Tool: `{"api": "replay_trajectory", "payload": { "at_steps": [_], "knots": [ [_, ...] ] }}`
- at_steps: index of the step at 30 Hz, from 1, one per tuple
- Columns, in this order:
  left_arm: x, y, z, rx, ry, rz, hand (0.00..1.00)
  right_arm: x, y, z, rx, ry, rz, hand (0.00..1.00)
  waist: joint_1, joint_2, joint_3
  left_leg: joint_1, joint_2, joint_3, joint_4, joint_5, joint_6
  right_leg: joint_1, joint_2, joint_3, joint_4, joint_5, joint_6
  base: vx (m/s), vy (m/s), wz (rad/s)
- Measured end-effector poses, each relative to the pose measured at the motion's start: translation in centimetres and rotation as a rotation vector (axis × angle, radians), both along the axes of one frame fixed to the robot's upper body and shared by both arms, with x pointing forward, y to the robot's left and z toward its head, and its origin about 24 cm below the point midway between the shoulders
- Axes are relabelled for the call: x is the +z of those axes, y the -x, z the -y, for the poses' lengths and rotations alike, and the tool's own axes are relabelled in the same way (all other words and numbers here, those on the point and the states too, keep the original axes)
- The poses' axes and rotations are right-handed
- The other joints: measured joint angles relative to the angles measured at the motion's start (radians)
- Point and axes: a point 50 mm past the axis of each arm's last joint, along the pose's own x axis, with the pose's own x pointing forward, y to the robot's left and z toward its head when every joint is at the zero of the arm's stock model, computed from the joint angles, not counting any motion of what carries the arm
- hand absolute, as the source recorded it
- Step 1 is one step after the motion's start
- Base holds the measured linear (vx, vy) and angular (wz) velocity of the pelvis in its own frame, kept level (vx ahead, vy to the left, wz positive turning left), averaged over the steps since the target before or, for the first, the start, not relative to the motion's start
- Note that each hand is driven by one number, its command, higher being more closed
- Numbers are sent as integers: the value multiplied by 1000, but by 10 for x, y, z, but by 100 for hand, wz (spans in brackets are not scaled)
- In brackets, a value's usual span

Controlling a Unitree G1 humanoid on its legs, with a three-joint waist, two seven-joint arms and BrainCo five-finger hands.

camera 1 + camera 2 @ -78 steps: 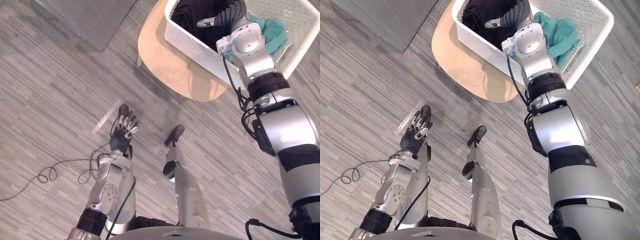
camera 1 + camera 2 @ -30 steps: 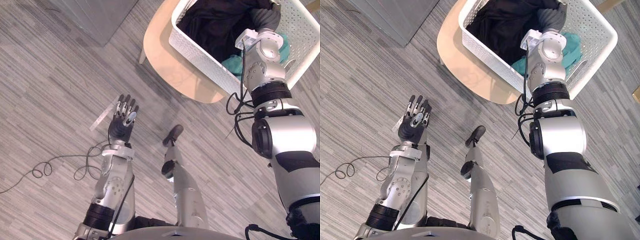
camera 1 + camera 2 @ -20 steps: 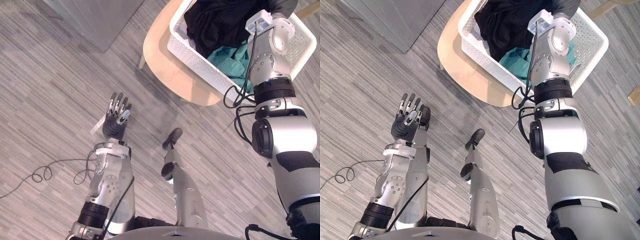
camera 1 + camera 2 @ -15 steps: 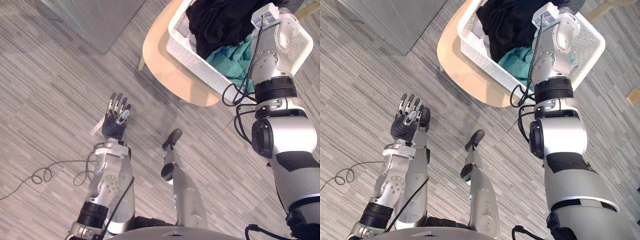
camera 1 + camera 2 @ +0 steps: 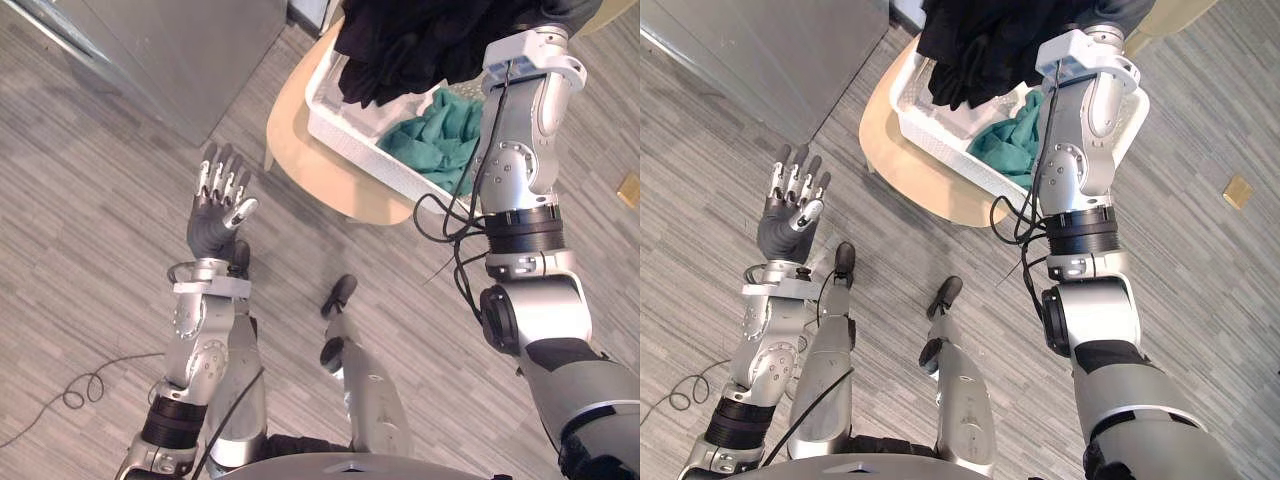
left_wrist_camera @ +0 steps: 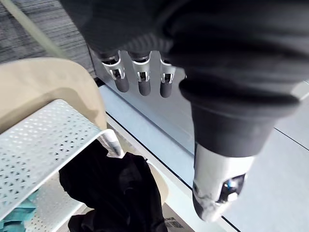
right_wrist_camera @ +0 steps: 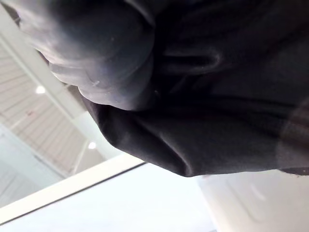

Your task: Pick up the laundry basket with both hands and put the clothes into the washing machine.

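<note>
My left robot hand (image 5: 218,212) is held up over the grey plank floor (image 5: 90,240), palm open, fingers (image 6: 139,81) straight and slightly spread, the thumb (image 6: 217,193) standing apart; it holds nothing. It is well apart from the white perforated laundry basket (image 5: 352,142), which stands on a pale-wood chair (image 5: 305,160) to that hand's right and farther from me. My right arm reaches up over the basket, and my right robot hand (image 5: 1108,14) sits at the very top of the eye views, against a black garment (image 5: 415,40). That garment hangs in a bunched mass above the far part of the basket, its lower folds dangling inside the rim. In the right wrist view dark cloth lies pressed close around the robot hand, and the hand is closed on it. A teal garment (image 5: 440,135) lies crumpled inside the basket, below the black one and just beside my right forearm. A grey panel (image 5: 170,50) stands past my left robot hand, beside the chair.
</note>
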Motion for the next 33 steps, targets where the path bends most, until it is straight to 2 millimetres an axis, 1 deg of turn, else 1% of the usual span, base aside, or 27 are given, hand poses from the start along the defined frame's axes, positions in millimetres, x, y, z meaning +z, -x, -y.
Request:
{"api": "replay_trajectory", "payload": {
  "at_steps": [1, 2, 4, 7, 9, 11, 12, 13, 14, 15, 17, 19, 22, 23, 26, 27, 28, 30, 33],
  "knots": [
    [0, 1, -1, 16, -46, 5, 0, -13, 9, -1, 24, 37, 19, 100, -11, 1, -61, 0, -7, -4, 0, -19, 5, -6, -12, -3, 25, -34, 6, 82, 24, 15],
    [0, 1, -2, 27, -70, 11, 0, -16, 13, -2, 35, 46, 30, 100, -14, 0, -75, 10, -10, -2, 0, -22, 8, -2, -17, -2, 35, -41, 4, 99, 23, 9],
    [2, 1, -4, 67, -194, 36, 0, -31, 22, -5, 74, 66, 42, 100, -25, -1, -138, 31, -21, 4, 0, -22, 12, 6, -31, 1, 59, -54, 6, 101, 14, 1],
    [8, 0, -6, 106, -332, 80, 0, -42, 26, -4, 108, 86, 29, 100, -40, 0, -150, 86, -29, 15, 0, -27, 19, 59, -41, 1, 59, -65, 15, 81, 2, 4],
    [8, 0, -7, 136, -459, 98, 0, -55, 28, -2, 148, 79, 6, 100, -60, 0, -192, 109, -32, 20, 0, -33, 27, 79, -44, 5, 59, -70, 16, 35, 1, -2],
    [7, 0, -9, 165, -569, 109, 0, -62, 32, -2, 176, 76, 3, 100, -69, 2, -211, 134, -32, 30, -1, -40, 26, 99, -44, 11, 58, -75, 15, 15, 2, -12],
    [5, -1, -10, 184, -648, 113, 0, -67, 36, -2, 198, 76, -5, 100, -71, 2, -226, 154, -31, 43, -2, -49, 25, 112, -43, 22, 58, -83, 12, -7, 4, -19],
    [3, -1, -11, 192, -684, 109, 0, -71, 38, -2, 205, 81, -11, 100, -71, 3, -242, 158, -30, 48, -2, -53, 21, 112, -43, 28, 57, -86, 10, 2, 5, -18],
    [-1, 0, -12, 210, -758, 104, 0, -78, 43, -2, 221, 87, -24, 100, -76, 7, -276, 160, -31, 53, -3, -58, 22, 114, -43, 30, 52, -86, 10, 25, 4, -8],
    [-2, 1, -12, 224, -812, 107, 0, -83, 48, -3, 238, 92, -24, 100, -83, 10, -292, 173, -31, 55, -6, -61, 24, 130, -43, 30, 44, -86, 11, 30, 3, -4],
    [-6, 2, -13, 226, -858, 101, 0, -92, 51, -5, 259, 82, -41, 100, -90, 12, -310, 191, -31, 59, -8, -65, 21, 149, -42, 32, 33, -86, 12, 5, 1, -3],
    [-14, 2, -12, 213, -904, 75, 0, -106, 53, -11, 310, 81, -104, 100, -94, 16, -353, 194, -31, 65, -8, -72, 27, 160, -40, 32, 12, -77, 13, 18, 2, -6],
    [-22, -1, -14, 195, -922, 29, 0, -120, 52, -22, 376, 120, -172, 100, -95, 21, -367, 201, -32, 66, -8, -72, 26, 179, -36, 32, -19, -60, 15, 0, 0, 0],
    [-23, -1, -14, 191, -923, 24, 0, -121, 52, -25, 391, 126, -182, 100, -95, 21, -369, 201, -32, 67, -8, -71, 26, 180, -36, 32, -22, -58, 15, 0, 0, 0],
    [-32, -2, -7, 135, -937, -6, 0, -128, 52, -42, 473, 132, -206, 100, -95, 22, -375, 213, -32, 70, -8, -68, 21, 197, -34, 35, -35, -52, 15, 0, 0, 0],
    [-36, -1, -1, 101, -941, -15, 0, -131, 52, -51, 511, 128, -216, 100, -96, 21, -386, 213, -32, 71, -9, -68, 21, 198, -33, 37, -40, -49, 15, 25, -10, -3],
    [-37, -1, 2, 86, -939, -16, 0, -132, 53, -56, 532, 129, -221, 100, -96, 22, -393, 213, -32, 72, -9, -68, 21, 198, -32, 38, -43, -47, 14, 33, -12, -4],
    [-45, -2, 13, 30, -915, -37, 0, -139, 55, -77, 620, 145, -246, 100, -95, 25, -416, 213, -32, 73, -9, -68, 21, 197, -31, 42, -43, -44, 10, 15, -4, -2],
    [-52, -4, 23, -44, -871, -72, 0, -144, 57, -91, 682, 146, -270, 100, -94, 27, -427, 218, -32, 75, -9, -68, 21, 198, -30, 50, -43, -44, 9, 3, -3, -3]
  ]
}}
